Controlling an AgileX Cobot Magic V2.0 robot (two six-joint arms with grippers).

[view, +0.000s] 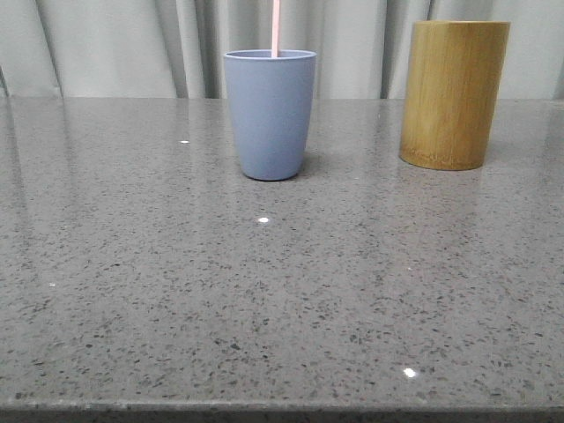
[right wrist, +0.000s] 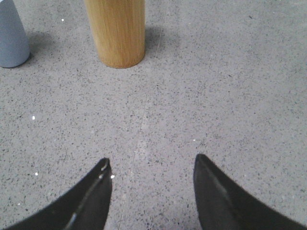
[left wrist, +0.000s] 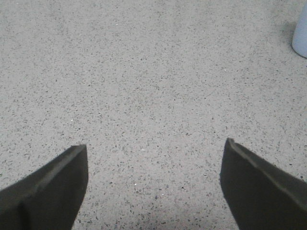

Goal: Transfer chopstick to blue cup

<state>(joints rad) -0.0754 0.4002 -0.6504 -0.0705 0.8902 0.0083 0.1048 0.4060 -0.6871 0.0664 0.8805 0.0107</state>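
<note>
left gripper (left wrist: pixel 153 153) and right gripper (right wrist: pixel 152 165) both spread, holding nothing. chopstick (view: pixel 276 28) upright in blue cup (view: pixel 270 115), top cut off; no writing legible.

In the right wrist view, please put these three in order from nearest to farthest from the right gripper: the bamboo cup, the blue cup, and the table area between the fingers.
1. Table, the bare patch right by the open right gripper.
2. Bamboo cup, further out, standing upright.
3. Blue cup, off to the side beyond the bamboo cup, farthest, though only narrowly.
</note>
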